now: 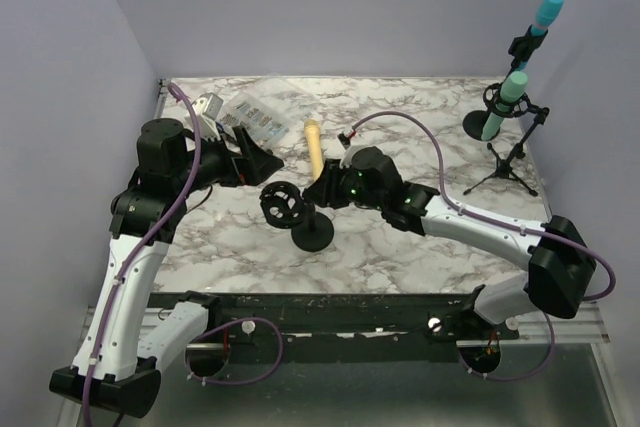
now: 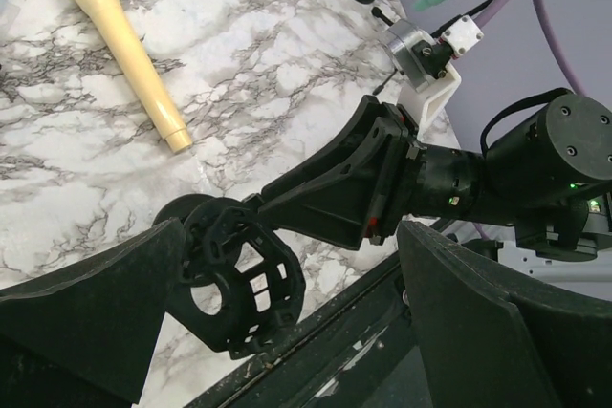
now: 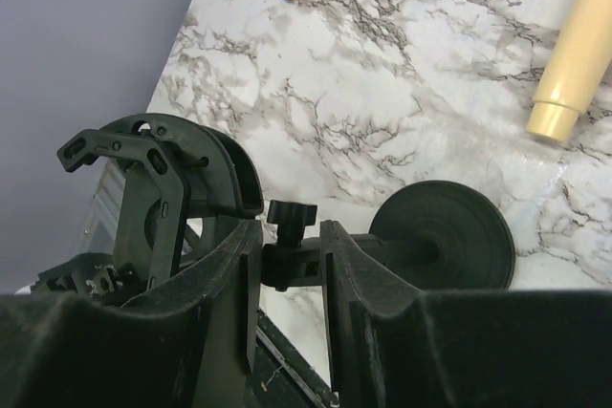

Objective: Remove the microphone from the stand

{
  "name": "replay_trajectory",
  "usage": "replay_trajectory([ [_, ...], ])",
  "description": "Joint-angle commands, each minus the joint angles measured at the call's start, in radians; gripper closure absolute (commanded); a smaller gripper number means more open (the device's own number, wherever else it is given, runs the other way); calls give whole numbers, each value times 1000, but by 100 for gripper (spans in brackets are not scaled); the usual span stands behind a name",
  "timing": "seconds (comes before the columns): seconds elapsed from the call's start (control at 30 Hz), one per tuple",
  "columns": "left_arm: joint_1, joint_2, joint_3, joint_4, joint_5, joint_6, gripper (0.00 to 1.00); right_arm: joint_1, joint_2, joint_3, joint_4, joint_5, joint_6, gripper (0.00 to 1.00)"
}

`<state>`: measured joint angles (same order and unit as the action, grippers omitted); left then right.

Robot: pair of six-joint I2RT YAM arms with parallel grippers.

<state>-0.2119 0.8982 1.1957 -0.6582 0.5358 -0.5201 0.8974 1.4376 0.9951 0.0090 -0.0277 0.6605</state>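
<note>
Nearest the front edge of the desk (image 1: 400, 257), the stand (image 1: 313, 235) is set on its round base, with its ring cradle (image 1: 282, 202) tipped toward the left arm. The right hand (image 3: 292, 236) is closed narrowly on the stand's neck, at the knob joint between base and cradle, so the stand is gripped by it. The left hand (image 2: 287, 236) is spread wide. In the left wrist view the cradle is framed between its two fingers (image 2: 86, 303) without being touched. Nothing is carried in the cradle: the ring can be seen straight through.

Just beyond the stand, the microphone (image 1: 313, 147) is laid flat on the desk, apart from the stand. Its long axis is pointed away from the arms, with the mesh head at the far end and the tail turned back toward the right hand. It is placed between the two hands, somewhat nearer the right, but that hand is occupied. The open left hand is judged the one free to reach it, the microphone lying off to its right. With the cradle empty, the removal itself is judged done.

Farther back on the left, a clear plastic box (image 1: 245, 112) is seen; its contents cannot be made out. At the far right, a teal microphone (image 1: 503, 107) is held on a tripod stand (image 1: 512, 165), and a second teal microphone (image 1: 546, 12) is clipped higher up.
</note>
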Motion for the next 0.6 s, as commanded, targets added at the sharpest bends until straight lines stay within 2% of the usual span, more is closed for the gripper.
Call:
replay_trajectory([
  [0.0, -7, 9, 32, 0, 27, 4, 3, 0, 102, -51, -239, 60, -73, 67],
  [0.2, -14, 45, 20, -11, 57, 32, 1, 0, 94, -33, -243, 48, -77, 64],
  [0.3, -28, 79, 20, -43, 56, 77, 2, 1, 69, -6, -255, 44, -82, 58],
  [0.43, -52, 122, 54, -118, -21, 175, 2, 0, 37, 50, -281, 46, -99, 48],
  [0.57, -52, 187, 123, -215, -50, 262, 9, 1, 16, 113, -322, 47, -117, 38],
])
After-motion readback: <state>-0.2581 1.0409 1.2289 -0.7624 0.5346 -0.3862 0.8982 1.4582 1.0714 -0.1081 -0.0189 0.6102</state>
